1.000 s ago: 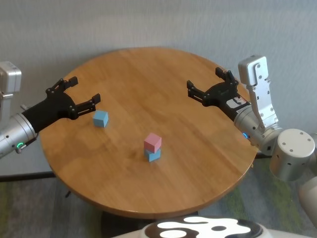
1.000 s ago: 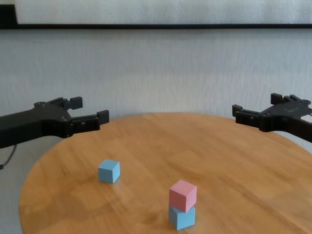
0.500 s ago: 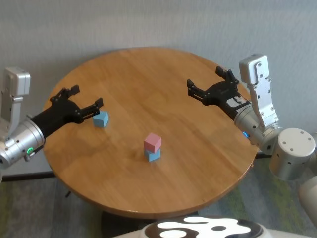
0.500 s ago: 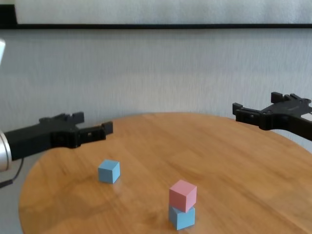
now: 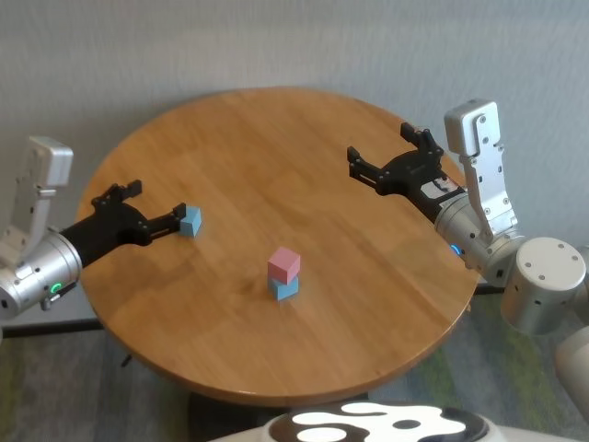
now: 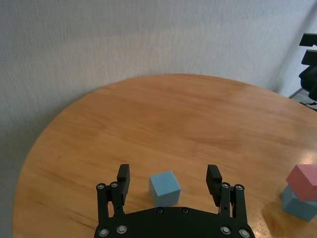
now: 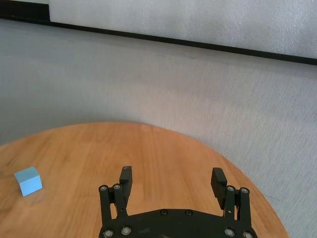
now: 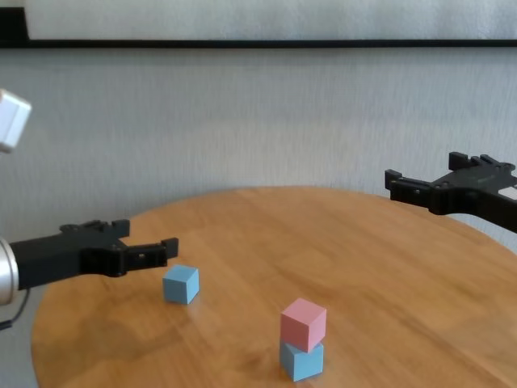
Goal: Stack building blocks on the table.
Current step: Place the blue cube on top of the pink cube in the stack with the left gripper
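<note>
The left gripper [image 5: 152, 211] sits low over the left side of the table [image 5: 276, 138], jaws wide apart and holding nothing. A loose blue block [image 5: 190, 221] rests on the table just ahead of it. In the left wrist view this block [image 6: 164, 187] lies between the two fingers [image 6: 123, 179] and clear of both. The chest view shows the fingertips close beside the block [image 8: 181, 284]; contact cannot be confirmed.

Off to the side of the left gripper, near the table centre, a pink block [image 5: 283, 264] stands on a second blue block [image 5: 284, 287]. The pink one is turned slightly on the lower one. Both show at the edge of the left wrist view, well apart from the fingers.

The right gripper [image 5: 390, 164] hangs above the right side of the table, jaws wide apart and empty. No block lies between its fingers [image 7: 126, 181]. The stack is well apart from it.
</note>
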